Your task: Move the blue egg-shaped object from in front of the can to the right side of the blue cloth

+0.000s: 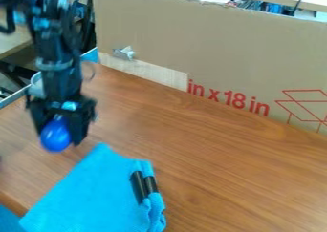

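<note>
Running past the lower edge, a bright blue cloth point(89, 193) lies partly cut off on the wooden tabletop point(236, 178), two dark cylinders point(138, 187) on its right, hard to identify. Beyond, at left, the end effector point(61, 131) grips a shiny, rounded, deep-blue object point(55, 136), its sides partly covered. Printed cardboard point(223, 49) stands farther back.

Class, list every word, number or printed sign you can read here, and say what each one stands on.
"in x 18 in": red print on the cardboard panel.
No words: a red line drawing, right of that print on the same panel.
No print can be made out on the black pieces on the blue cloth.
</note>
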{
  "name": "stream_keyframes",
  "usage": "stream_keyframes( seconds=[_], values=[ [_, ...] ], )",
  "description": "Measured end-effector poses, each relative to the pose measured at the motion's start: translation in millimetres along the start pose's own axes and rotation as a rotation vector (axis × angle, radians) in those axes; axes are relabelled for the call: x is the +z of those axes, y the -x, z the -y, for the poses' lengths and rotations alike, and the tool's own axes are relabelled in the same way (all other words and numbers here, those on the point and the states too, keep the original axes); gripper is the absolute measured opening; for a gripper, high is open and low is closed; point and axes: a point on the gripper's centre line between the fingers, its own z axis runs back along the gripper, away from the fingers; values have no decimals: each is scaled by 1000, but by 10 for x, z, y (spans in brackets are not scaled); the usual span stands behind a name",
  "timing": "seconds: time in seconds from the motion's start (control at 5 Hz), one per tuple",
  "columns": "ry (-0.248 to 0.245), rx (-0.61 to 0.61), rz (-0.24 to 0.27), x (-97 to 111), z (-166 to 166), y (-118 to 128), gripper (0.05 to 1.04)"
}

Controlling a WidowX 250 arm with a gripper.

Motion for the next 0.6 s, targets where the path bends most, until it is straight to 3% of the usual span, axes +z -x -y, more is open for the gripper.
stream_keyframes(
  seconds=[0.2,0.4,0.6],
  values=[
    [25,-127,96,420,400,-74,806],
    [18,-280,143,571,924,-193,806],
    [16,-371,111,410,1444,-213,806]
  ],
)
